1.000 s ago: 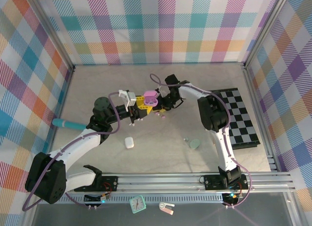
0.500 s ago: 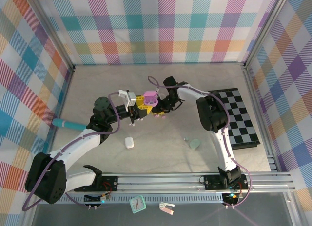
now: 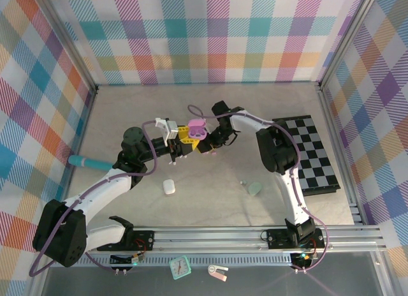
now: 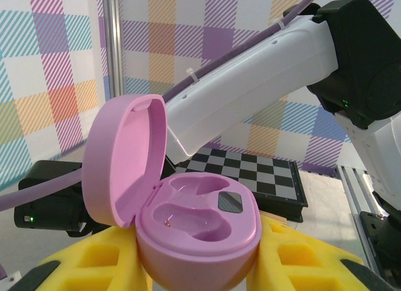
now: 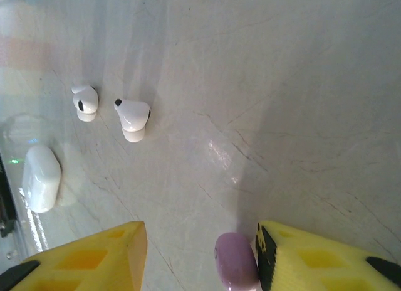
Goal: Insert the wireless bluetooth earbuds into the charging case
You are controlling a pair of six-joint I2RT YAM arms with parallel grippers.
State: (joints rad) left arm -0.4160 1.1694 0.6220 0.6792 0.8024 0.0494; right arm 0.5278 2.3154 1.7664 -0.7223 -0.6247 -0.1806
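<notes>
On the grey table (image 3: 210, 200), the left gripper (image 3: 184, 143) clamps the open pink charging case (image 4: 194, 228). The right gripper (image 5: 200, 256) is half open around a pink earbud (image 5: 235, 261).

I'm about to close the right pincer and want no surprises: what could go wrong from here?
1. The pink earbud lies on the table right beside one finger of the open right pincer, not centred. Closing may flick it away rather than grip it.
2. The left pincer holds the pink case with its lid open, and the right arm is close behind it. A bump could knock the lid or shift the case.
</notes>
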